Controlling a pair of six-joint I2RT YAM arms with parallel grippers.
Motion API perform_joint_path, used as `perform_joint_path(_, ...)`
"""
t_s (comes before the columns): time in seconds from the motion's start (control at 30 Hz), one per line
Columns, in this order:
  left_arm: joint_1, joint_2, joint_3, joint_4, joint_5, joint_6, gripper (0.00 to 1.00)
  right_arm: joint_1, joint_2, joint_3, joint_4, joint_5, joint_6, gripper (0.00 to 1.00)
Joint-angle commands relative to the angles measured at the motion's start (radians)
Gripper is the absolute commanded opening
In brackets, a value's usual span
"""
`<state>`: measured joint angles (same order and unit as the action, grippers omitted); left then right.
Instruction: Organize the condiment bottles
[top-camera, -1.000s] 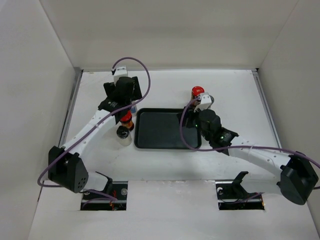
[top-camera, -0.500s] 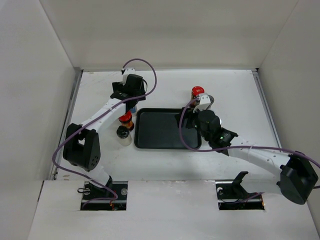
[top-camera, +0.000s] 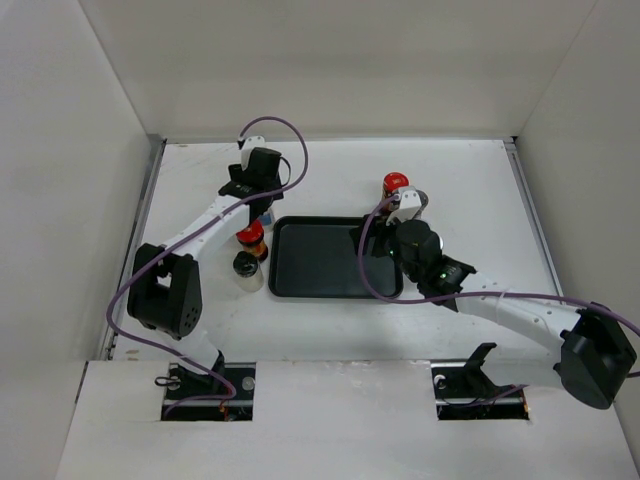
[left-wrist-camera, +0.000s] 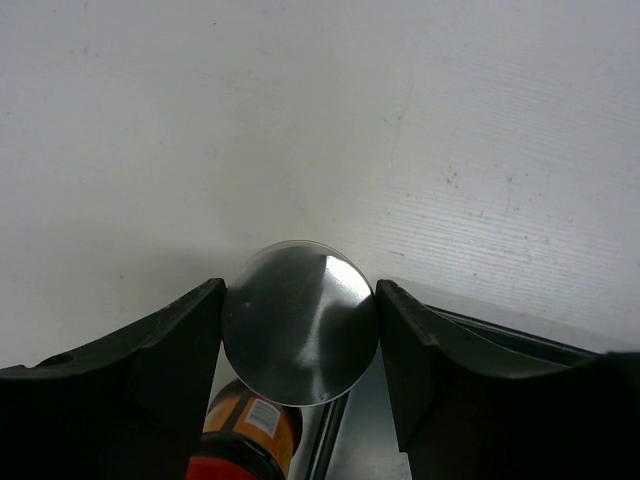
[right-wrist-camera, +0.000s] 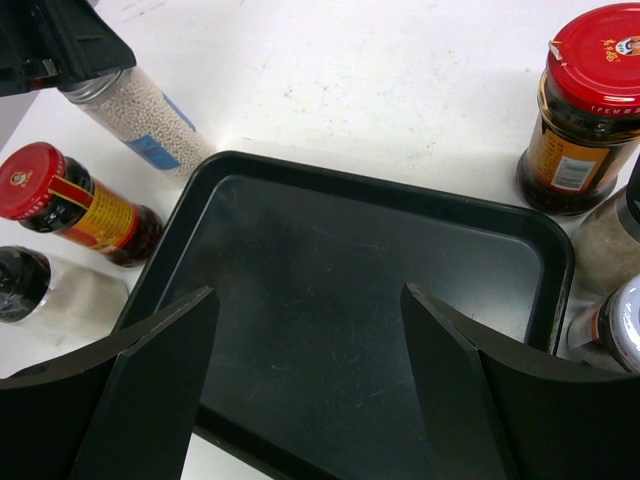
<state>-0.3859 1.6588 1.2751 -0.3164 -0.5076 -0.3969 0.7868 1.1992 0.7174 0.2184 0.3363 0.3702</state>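
My left gripper (left-wrist-camera: 300, 300) is shut on the silver lid of a shaker (left-wrist-camera: 300, 322) with white grains and a blue label (right-wrist-camera: 140, 112), standing just off the black tray's (top-camera: 330, 285) far left corner. A red-lidded jar (top-camera: 253, 238) and a black-lidded clear jar (top-camera: 245, 266) stand next to it along the tray's left side. My right gripper (right-wrist-camera: 308, 295) hangs open over the tray (right-wrist-camera: 545, 285), holding nothing. A red-lidded dark jar (right-wrist-camera: 585, 110) and two more condiment bottles (right-wrist-camera: 610, 240) (right-wrist-camera: 620, 325) stand by the tray's right side.
White walls close in the table on the left, back and right. In the top view my right wrist (top-camera: 415, 240) partly covers the bottles at the tray's right side.
My left gripper has come down beside the tray's far left corner and shut on the shaker's lid. The right arm has barely moved, its jaws a little wider.
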Motion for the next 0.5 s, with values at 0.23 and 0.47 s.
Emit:
perform_joint_path(0.23, -0.026, -0.185, 0.029, 0.076, -0.031, 0.007, 0.38, -0.011, -0.043, -0.012, 0.067, -0.006, 0.007, 0.8)
perform_joint_path(0.47, -0.103, -0.215, 0.043, 0.123, -0.029, 0.03, 0.38, -0.013, -0.052, -0.015, 0.067, 0.007, 0.007, 0.79)
